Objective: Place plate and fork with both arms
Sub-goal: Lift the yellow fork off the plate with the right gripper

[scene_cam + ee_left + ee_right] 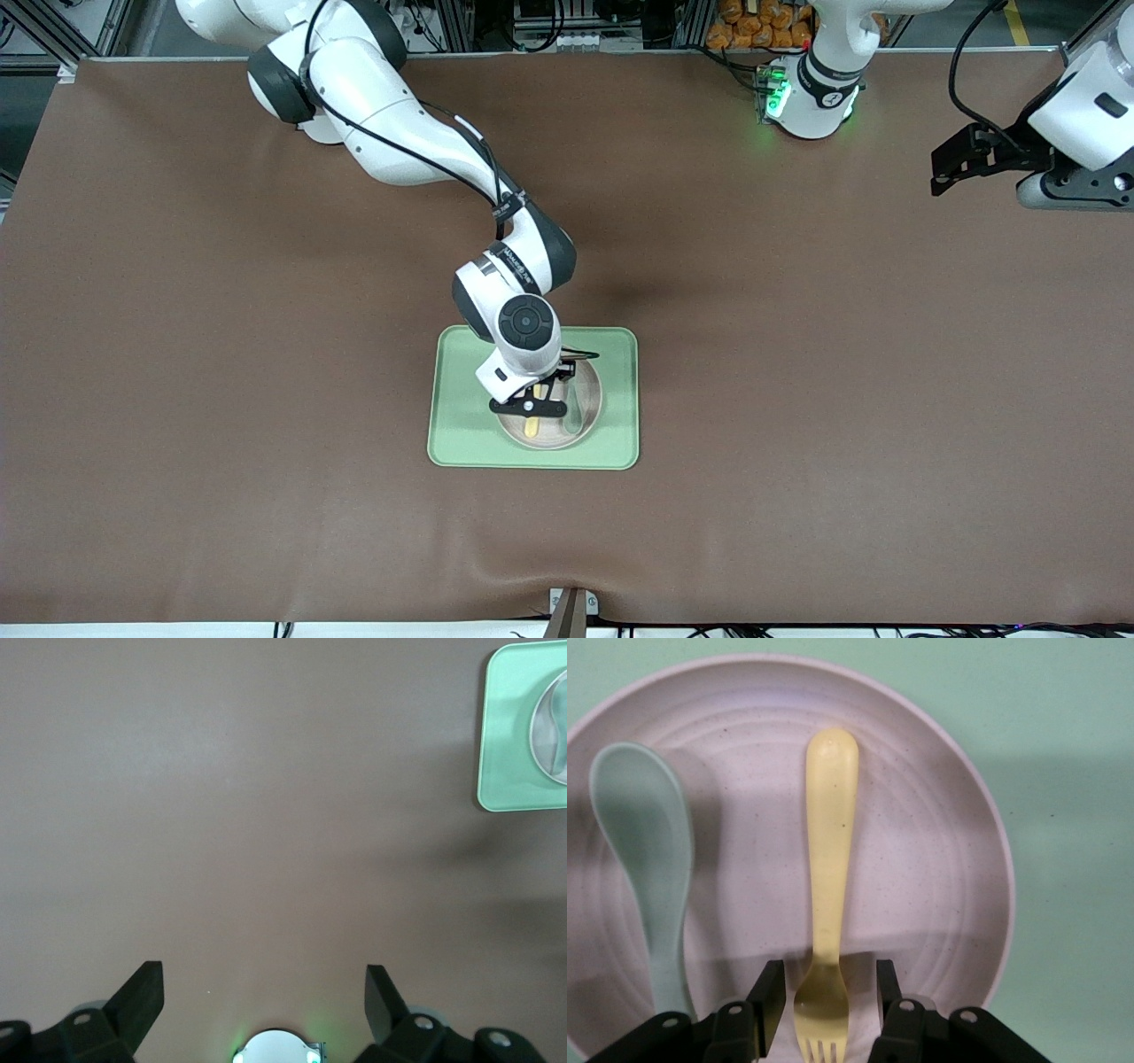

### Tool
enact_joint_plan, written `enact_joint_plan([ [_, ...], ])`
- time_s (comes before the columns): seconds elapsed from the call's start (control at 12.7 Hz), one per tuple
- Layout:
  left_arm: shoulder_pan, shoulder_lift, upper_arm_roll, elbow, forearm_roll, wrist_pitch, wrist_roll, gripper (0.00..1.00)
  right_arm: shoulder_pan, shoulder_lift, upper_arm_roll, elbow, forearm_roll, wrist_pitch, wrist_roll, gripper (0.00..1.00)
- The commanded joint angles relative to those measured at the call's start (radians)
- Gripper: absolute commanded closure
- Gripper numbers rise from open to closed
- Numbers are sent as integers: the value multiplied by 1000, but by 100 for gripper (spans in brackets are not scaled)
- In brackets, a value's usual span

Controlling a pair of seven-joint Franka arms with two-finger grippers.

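The right gripper (824,997) is straddling the fork (830,859) near its tines, fingers apart and not clamping. The fork is lying on the plate (939,868) beside a spoon (647,850), plate resting in the tray (461,434). Pickup appears just starting. The left gripper (264,997) is waiting, spread, over bare table (266,815).

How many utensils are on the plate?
2: the pale yellow fork lies mid-plate between the right gripper's open fingers; the grey-green spoon lies beside it on the plate.
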Motion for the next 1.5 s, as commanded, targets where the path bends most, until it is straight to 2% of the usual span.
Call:
enact_joint_plan([
  [0.0, 5, -22, 3, 5, -9, -15, 33, 0, 9, 11, -6, 14, -15, 5, 20, 73],
  [0.16, 6, -22, 6, 8, -15, -33, 36, 0, 6, 9, -6, 16, -15, 3, 15, 89],
  [0.32, 0, -24, 0, 8, -16, -33, 36, 0, -3, 4, -6, 20, -13, -2, 15, 98],
  [0.71, 6, -41, 3, 7, -16, -34, 28, 0, -62, -58, 21, 27, 2, -87, -9, 99],
  [0.87, 6, -50, 3, 7, -16, -34, 25, 0, -124, -88, 64, 27, 3, -133, -61, 99],
  [1.26, 6, -57, 6, 4, -16, -41, 25, 0, -227, -92, 63, -15, -3, -147, -166, 98],
  [1.42, 3, -57, 2, 5, -16, -47, 24, 0, -235, -95, 63, -53, -9, -144, -192, 98],
])
